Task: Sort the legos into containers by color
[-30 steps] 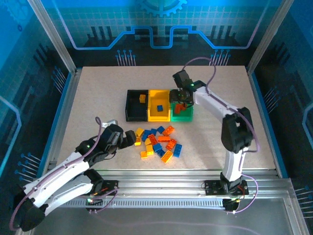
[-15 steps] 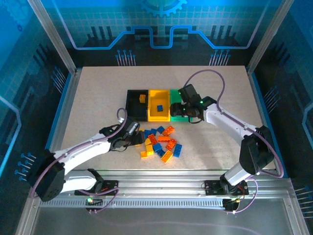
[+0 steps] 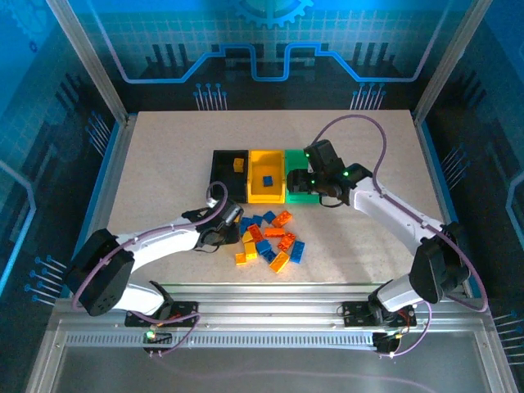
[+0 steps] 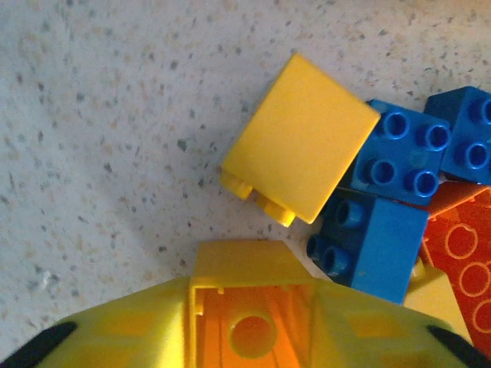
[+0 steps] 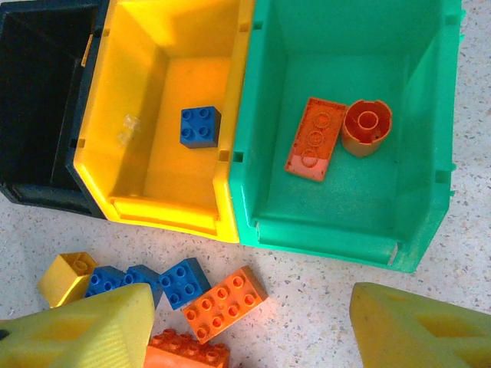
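Observation:
The legos (image 3: 270, 239) lie in a loose heap of yellow, blue and orange bricks in front of the containers. My left gripper (image 3: 233, 225) is at the heap's left edge. In the left wrist view it (image 4: 249, 330) is shut on a yellow lego (image 4: 245, 307) whose hollow underside faces the camera. Another yellow lego (image 4: 299, 149) lies on its side just beyond, against blue ones (image 4: 399, 149). My right gripper (image 3: 315, 184) hangs open by the green bin's near edge. In the right wrist view it (image 5: 253, 337) holds nothing, and an orange lego (image 5: 224, 303) lies below it.
The black bin (image 5: 38, 77), yellow bin (image 5: 161, 215) and green bin (image 5: 322, 230) stand joined in a row. A blue brick (image 5: 200, 126) lies in the yellow bin. An orange plate (image 5: 314, 139) and a round orange piece (image 5: 366, 127) lie in the green bin.
My left arm reached right to the heap's edge and its jaws closed on a yellow lego. My right gripper moved from over the green bin toward its near side.

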You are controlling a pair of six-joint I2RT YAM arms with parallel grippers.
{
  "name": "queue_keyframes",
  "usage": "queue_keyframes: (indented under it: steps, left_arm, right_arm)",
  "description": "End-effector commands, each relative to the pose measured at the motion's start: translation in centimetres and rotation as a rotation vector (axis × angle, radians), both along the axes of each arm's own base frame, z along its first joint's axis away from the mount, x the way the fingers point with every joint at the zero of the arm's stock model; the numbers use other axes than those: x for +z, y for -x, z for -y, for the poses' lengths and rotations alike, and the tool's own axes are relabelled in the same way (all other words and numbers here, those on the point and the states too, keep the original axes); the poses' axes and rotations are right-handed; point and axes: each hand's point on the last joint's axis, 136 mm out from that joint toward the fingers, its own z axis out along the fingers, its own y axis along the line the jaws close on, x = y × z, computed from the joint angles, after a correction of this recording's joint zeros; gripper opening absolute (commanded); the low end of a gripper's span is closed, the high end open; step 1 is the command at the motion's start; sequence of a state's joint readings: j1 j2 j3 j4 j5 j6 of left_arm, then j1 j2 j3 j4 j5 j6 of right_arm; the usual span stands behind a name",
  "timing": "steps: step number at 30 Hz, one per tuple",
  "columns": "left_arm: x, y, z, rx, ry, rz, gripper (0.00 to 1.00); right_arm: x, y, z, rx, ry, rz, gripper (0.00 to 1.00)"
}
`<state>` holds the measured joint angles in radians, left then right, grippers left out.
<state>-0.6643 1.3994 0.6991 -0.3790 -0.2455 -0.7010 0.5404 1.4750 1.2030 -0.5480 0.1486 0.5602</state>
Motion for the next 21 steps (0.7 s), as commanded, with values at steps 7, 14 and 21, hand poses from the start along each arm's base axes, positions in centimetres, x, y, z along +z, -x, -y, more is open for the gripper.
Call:
queue_keyframes:
  steps: [7,14,21]
  left_arm:
    - [6.0,-0.6,-0.3,0.006,0.042,0.128,0.25]
    - [14.6,-7.4,-0.6,0.047,0.076,0.300,0.27]
    - [13.9,-16.5,-2.0,0.141,-0.002,0.290,0.27]
  right_arm:
    - [0.2,0.7,0.9,-0.020,-0.022,0.013,0.70]
    - [-1.2,1.8,1.1,-0.017,-0.038,-0.017,0.70]
    - [-1.6,3.1,1.7,-0.015,-0.043,-0.033,0.70]
